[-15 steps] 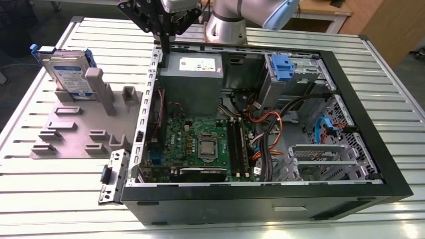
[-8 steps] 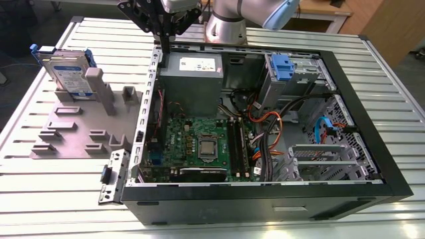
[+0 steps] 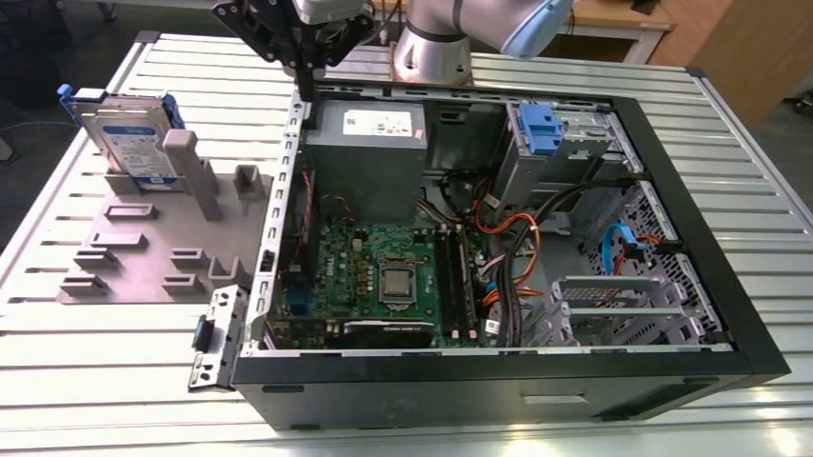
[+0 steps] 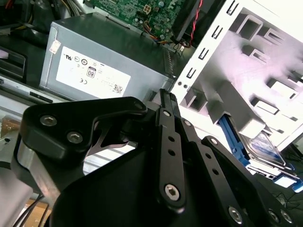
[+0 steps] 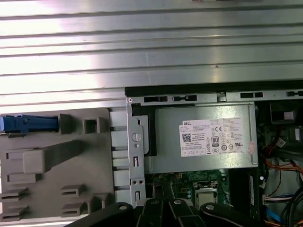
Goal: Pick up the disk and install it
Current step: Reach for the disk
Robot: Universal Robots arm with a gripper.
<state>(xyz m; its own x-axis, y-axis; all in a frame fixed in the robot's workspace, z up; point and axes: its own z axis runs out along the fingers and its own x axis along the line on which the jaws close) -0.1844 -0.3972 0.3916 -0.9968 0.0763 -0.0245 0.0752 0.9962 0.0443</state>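
Black linkage gripper (image 3: 303, 90) hangs closed, empty. In the exterior view, the silver-grey, blue-framed disk (image 3: 128, 141) stands on edge at its left.

We count one open computer case (image 3: 508, 405) on one slatted metal table (image 3: 763, 190). Inside the case we find one grey power supply box (image 3: 368, 152), one green motherboard (image 3: 368, 276) with one processor socket (image 3: 396, 284), one lone blue bracket (image 3: 540, 129) and one blue flat cable (image 3: 623, 238). Beside the case we count one grey fixture plate (image 3: 140, 248), with one disk (image 3: 128, 138) in its blue carrier. Above, we count one robot arm (image 3: 445, 38) with one gripper (image 3: 303, 90). In both wrist views we tally the same single power supply box (image 5: 208, 137) (image 4: 94, 71).
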